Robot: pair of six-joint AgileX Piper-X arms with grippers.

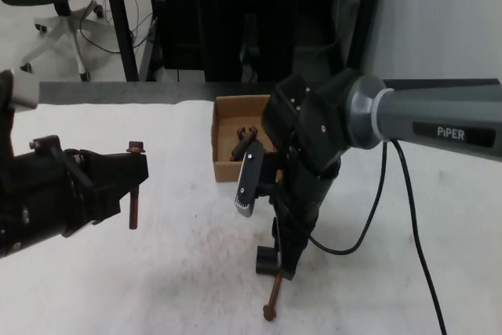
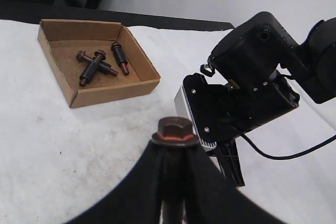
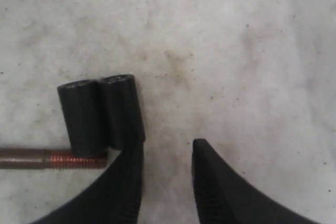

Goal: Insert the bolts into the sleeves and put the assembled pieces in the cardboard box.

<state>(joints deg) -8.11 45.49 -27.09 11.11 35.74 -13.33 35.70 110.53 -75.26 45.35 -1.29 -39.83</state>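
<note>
A: Where's the brown open cardboard box (image 1: 226, 127)?
B: Far middle of the white cloth bench (image 1: 157, 272). Three dark sleeved bolt pieces (image 2: 97, 66) lie in it, two crossed and one beside them.
A: Grippers?
B: Black left gripper (image 1: 132, 176) is at the left, above the bench, clamped on an upright coppery hex-head bolt (image 1: 133, 194), head up. Black right gripper (image 3: 165, 150) is in front of the box, pointing down, fingers apart.
A: Under it?
B: Two short black tube sleeves (image 3: 100, 114) on the bench, side by side and touching. A second coppery bolt (image 3: 52, 158) lies flat, its threaded end against one sleeve.

White bench (image 1: 118, 288) w/ cardboard box (image 1: 226, 169), 2 black sleeves (image 3: 84, 116), 1 loose bolt (image 3: 52, 158) on it.
</note>
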